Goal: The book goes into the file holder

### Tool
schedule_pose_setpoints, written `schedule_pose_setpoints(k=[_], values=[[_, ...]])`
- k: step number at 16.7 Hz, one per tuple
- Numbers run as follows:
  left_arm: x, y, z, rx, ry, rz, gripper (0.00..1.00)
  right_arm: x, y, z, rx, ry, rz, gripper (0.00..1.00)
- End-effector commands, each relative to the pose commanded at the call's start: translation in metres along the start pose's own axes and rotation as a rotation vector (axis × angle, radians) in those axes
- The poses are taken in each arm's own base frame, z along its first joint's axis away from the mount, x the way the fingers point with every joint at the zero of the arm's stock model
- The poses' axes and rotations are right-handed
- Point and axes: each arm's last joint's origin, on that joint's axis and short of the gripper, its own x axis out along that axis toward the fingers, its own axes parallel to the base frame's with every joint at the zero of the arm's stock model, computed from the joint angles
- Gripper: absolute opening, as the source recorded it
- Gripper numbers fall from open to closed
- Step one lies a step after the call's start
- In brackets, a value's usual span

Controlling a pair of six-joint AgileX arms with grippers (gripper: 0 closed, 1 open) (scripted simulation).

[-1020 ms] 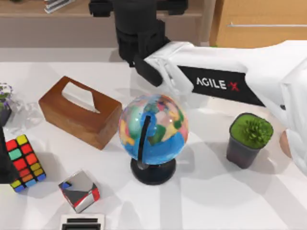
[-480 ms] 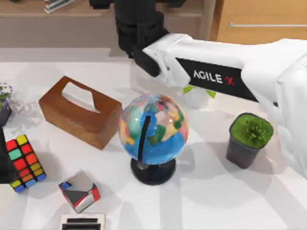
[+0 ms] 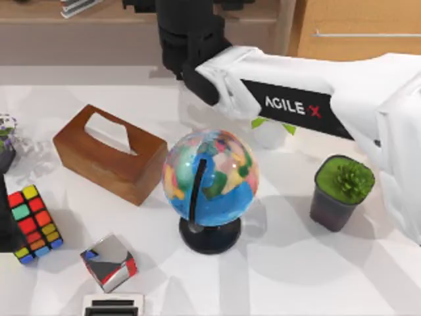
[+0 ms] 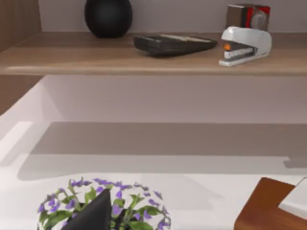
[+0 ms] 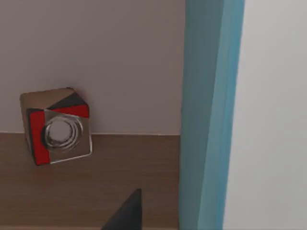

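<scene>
Your right arm (image 3: 309, 105) was reaching over to the back shelf, book (image 5: 208, 115) right up against its tool; can't tell about the grip, and insertion wasn't confirmed.

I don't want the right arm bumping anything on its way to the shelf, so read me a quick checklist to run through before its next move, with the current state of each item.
1. Book in front of the right wrist camera, standing upright: ok.
2. Right gripper's hold on the book: cannot tell.
3. File holder located: cannot tell.
4. Right arm above the globe, apart from it: ok.
5. Potted plant beside the arm's path, standing upright: ok.
6. Left arm parked at the table's left, by the purple flowers: ok.
</scene>
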Motion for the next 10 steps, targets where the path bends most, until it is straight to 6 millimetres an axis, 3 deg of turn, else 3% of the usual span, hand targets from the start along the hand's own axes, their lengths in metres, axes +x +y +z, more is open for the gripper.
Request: schedule_pose_setpoints(k=[8,10], values=[[0.0,0.0,0.0,0.0,0.0,0.0,1.0,0.0,0.0,0.0,0.0,0.0,0.0,0.02],[0.0,0.0,0.0,0.0,0.0,0.0,1.0,0.0,0.0,0.0,0.0,0.0,0.0,0.0]])
